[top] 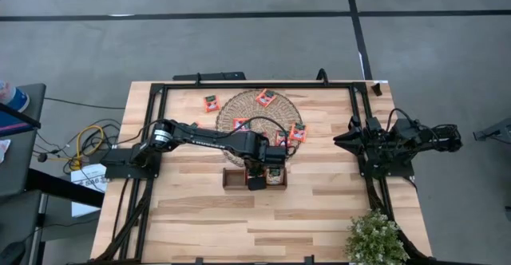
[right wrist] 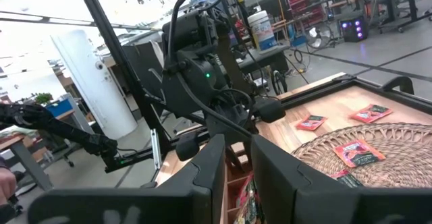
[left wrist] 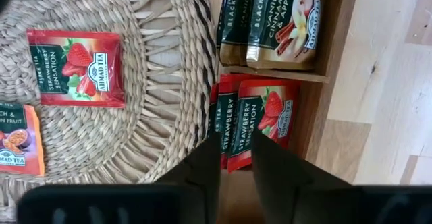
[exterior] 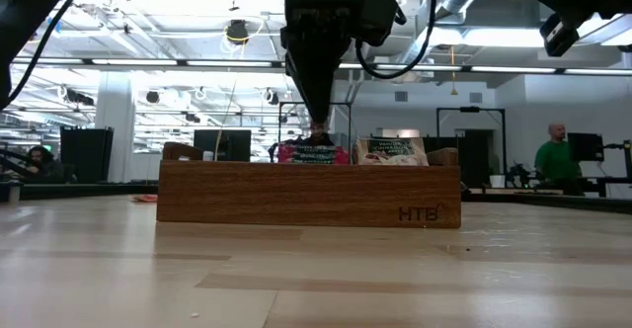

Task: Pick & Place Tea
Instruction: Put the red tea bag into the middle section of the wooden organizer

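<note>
Two black jointed arms (top: 215,137) trailing looped black cables.

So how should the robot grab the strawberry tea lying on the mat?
The strawberry sachet lies flat and alone on the woven mat. Probably best to come straight down from above and pinch across two opposite edges, since nothing sticks up to hold.

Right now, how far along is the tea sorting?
Done: several sachets stand in the wooden tray, strawberry beside vanilla. In hand: the left gripper is releasing a strawberry sachet in the tray. Left: six or seven on the woven mat and table. The right gripper waits at the side.
</note>
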Available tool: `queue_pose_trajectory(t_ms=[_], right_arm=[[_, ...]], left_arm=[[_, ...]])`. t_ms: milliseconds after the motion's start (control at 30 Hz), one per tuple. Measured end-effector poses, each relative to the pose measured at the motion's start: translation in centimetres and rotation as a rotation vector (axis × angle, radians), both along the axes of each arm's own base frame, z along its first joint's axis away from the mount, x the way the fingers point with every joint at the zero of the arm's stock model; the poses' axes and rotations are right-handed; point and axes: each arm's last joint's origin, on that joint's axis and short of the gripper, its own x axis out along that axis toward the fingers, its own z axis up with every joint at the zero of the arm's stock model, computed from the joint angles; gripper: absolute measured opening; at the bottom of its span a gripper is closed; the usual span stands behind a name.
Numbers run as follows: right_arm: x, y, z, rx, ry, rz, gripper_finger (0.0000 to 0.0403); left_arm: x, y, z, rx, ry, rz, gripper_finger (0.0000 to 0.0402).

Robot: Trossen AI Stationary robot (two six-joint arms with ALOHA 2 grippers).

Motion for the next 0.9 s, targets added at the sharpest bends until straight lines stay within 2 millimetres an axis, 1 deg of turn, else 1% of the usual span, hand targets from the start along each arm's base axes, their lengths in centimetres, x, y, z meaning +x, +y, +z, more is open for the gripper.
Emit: queue_pose_trajectory(t_ms=[133,200,300,367,500,633,800,900], right_arm=[[0.0,0.0,0.0,0.0,0.0,0.0,0.0066],[0.0,0.0,0.0,0.0,0.0,0.0,0.0066],[0.0,0.0,0.0,0.0,0.0,0.0,0.0066],[0.0,0.0,0.0,0.0,0.0,0.0,0.0066],[0.0,0.0,0.0,0.0,0.0,0.0,0.0066],[0.0,0.0,0.0,0.0,0.0,0.0,0.0066],[0.0,0.0,0.0,0.0,0.0,0.0,0.0066],[0.0,0.0,0.0,0.0,0.0,0.0,0.0066]], left_arm=[[-0.3,0.2,0.3,0.065,0.011,-0.001,0.01],[-0.5,0.5,1.0,0.134,0.008,-0.008,0.0105],[-0.4,1.3,2.2,0.244,-0.023,-0.025,0.0108],[-0.2,2.2,2.6,0.274,-0.033,-0.042,0.0108],[-0.1,4.9,2.8,0.265,-0.025,-0.041,0.0108],[-0.2,8.5,2.8,0.24,-0.015,-0.008,0.0108],[0.2,12.9,2.9,0.093,-0.12,0.021,0.0108],[0.3,15.0,3.1,-0.015,-0.202,0.039,0.0108]])
